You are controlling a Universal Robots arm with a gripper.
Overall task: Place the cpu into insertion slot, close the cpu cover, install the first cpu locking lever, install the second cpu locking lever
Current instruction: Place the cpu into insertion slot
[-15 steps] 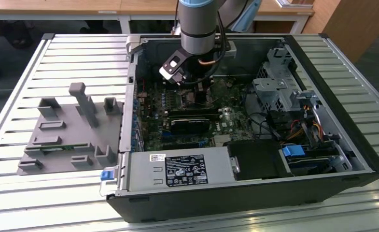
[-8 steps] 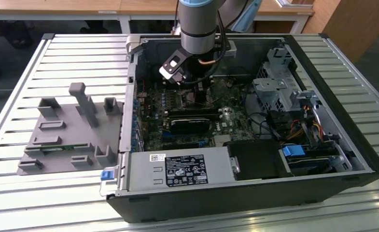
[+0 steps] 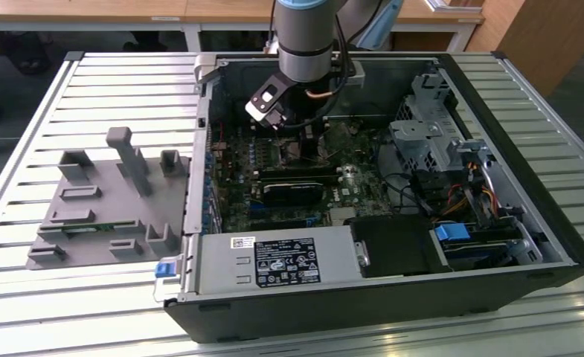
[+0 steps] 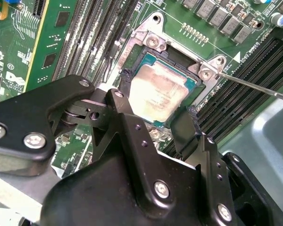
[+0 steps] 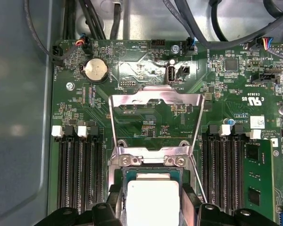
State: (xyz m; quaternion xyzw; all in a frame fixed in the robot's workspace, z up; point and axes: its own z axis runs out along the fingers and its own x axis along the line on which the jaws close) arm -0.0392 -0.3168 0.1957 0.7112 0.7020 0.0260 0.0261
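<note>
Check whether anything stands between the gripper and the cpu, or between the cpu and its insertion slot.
Nothing visible does. The cpu lies in the insertion slot, with the gripper close over it and nothing between them. The cpu cover is swung up, off the slot.

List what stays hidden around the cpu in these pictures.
cpu: one edge cut off by the first wrist view's frame.
insertion slot: one side covered by the pincer in the second wrist view.
locking lever: its end runs off the second wrist view.
Exterior view: the pincer hides the cpu.
</note>
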